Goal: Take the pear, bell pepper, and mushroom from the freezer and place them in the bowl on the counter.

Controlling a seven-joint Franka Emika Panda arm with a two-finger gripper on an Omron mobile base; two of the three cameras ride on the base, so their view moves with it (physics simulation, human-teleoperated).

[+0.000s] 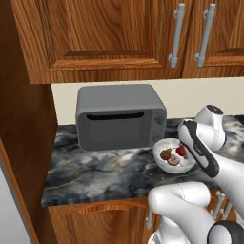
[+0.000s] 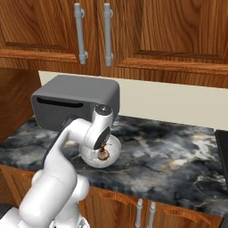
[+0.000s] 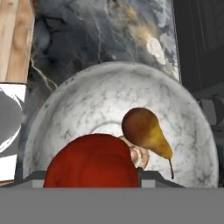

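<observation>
The gripper (image 1: 183, 151) hangs over the bowl (image 1: 162, 164), which stands on the counter (image 1: 95, 171) just in front of the right corner of the grey microwave (image 1: 119, 116), under the brown wall cabinets (image 1: 109, 38). In the hand view the bell pepper (image 3: 92, 162), glossy and red, sits at the very bottom of the picture between the 2 dark fingertips, which press in on either side of it, so the pincer is narrowed around the pepper and has hold of it up at the bowl's rim. In the left base view the same red shape shows at the end of the hand, over the bowl's rim. Below it in the bowl lies the pear (image 3: 146, 131), brown-red shading to yellow, its stalk end pointing toward the lower right of the hand view. A small pale mushroom (image 3: 138, 155) peeps out between pepper and pear, lying by the pear, below the held pepper. The freezer cannot be made out.
</observation>
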